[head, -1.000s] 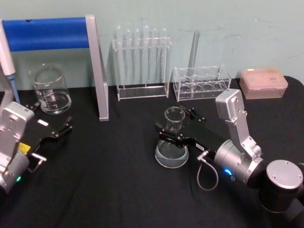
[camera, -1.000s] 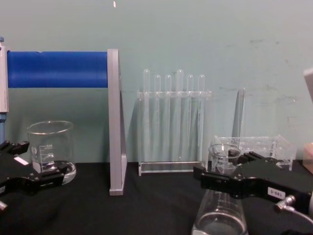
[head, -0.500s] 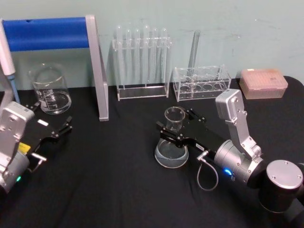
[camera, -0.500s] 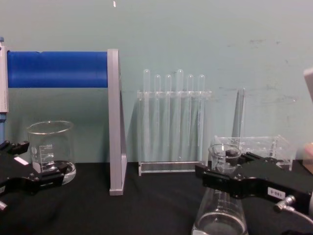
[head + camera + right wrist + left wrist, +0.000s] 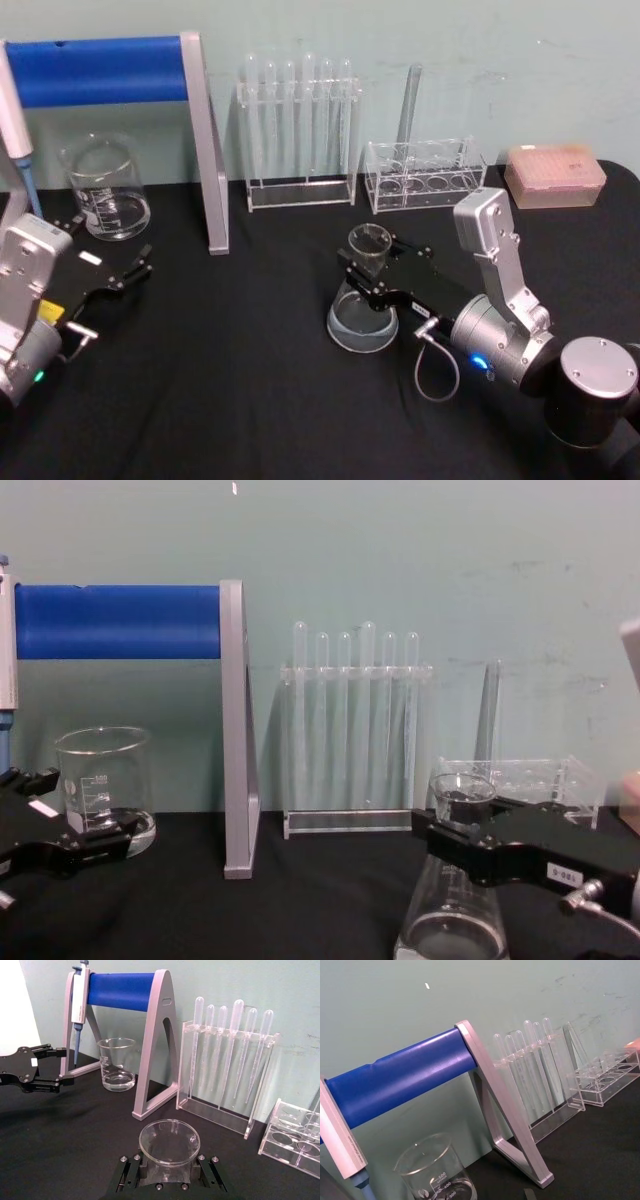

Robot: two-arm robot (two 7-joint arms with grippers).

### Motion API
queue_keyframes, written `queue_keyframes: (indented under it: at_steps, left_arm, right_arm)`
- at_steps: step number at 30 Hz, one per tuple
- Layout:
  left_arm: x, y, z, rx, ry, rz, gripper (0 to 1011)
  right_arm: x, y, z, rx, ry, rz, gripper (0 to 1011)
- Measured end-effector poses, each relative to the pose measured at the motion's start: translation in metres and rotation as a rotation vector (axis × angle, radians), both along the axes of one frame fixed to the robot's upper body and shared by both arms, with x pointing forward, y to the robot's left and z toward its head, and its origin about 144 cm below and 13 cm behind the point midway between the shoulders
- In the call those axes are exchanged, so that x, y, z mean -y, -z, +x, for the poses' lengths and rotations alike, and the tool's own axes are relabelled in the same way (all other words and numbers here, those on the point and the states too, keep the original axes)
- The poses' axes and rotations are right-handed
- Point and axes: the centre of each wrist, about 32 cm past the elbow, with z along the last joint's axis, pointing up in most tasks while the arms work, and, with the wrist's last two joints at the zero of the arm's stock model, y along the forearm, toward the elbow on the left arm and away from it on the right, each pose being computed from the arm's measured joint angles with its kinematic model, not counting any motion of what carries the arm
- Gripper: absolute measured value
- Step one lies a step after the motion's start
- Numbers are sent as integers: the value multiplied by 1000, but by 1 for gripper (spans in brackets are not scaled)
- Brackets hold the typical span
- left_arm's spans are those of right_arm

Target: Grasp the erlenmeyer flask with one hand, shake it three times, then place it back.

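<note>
Right claw [image 5: 366,270] clamped on the neck of the erlenmeyer flask [image 5: 358,322], whose base sits flat mid-table [image 5: 250,380]. Open black cloth to my left and front. Pipette rack [image 5: 300,130] and clear tray [image 5: 425,175] stand behind, close together. Left claw [image 5: 112,248] spread wide near the beaker [image 5: 105,190].

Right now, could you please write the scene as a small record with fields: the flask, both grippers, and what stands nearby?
flask: clear glass conical erlenmeyer flask, upright on the black table
right gripper: black right gripper, jaws closed on the flask's narrow neck
left gripper: black left gripper, open, idle near the clear cylindrical glass beaker
behind: grey stand with a blue bar; clear plastic rack of pipettes
stage: flask gripped, base on the table, not yet lifted
</note>
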Motion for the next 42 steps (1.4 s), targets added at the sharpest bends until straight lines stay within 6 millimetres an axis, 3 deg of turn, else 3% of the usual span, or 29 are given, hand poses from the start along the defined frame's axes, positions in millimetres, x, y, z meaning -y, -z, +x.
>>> queue_keyframes:
  at_steps: [11, 29, 42]
  left_arm:
    - [0, 0, 0, 0, 0, 0, 1001]
    - [0, 0, 0, 0, 0, 0, 1001]
    - [0, 0, 0, 0, 0, 0, 1001]
  right_arm:
    - [1, -3, -1, 5, 4, 8, 449]
    - [6, -32, 2, 67, 31, 46, 449]
    - [3, -36, 2, 69, 44, 41, 449]
